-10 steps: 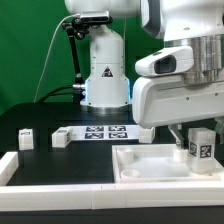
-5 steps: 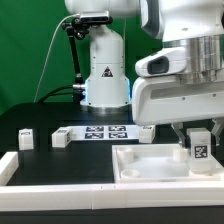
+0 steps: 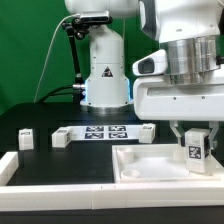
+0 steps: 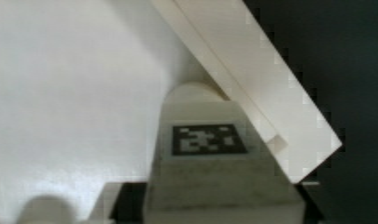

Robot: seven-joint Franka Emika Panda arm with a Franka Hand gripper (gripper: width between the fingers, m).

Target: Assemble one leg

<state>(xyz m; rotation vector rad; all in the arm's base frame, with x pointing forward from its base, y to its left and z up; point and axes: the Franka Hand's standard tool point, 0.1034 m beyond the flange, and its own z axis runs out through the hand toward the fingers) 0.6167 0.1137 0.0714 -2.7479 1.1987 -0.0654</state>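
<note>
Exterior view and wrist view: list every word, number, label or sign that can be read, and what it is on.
No words or numbers can be read in either view.
On the arm base: a triangular sign label, its print too small to read.
On the leg: a square black-and-white tag, a pattern, no letters.
On the marker board: tags of the same kind, no text.

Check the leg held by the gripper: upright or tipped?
Upright. In the exterior view the leg stands in the gripper with its sides vertical, in the corner of the large white piece.
</note>
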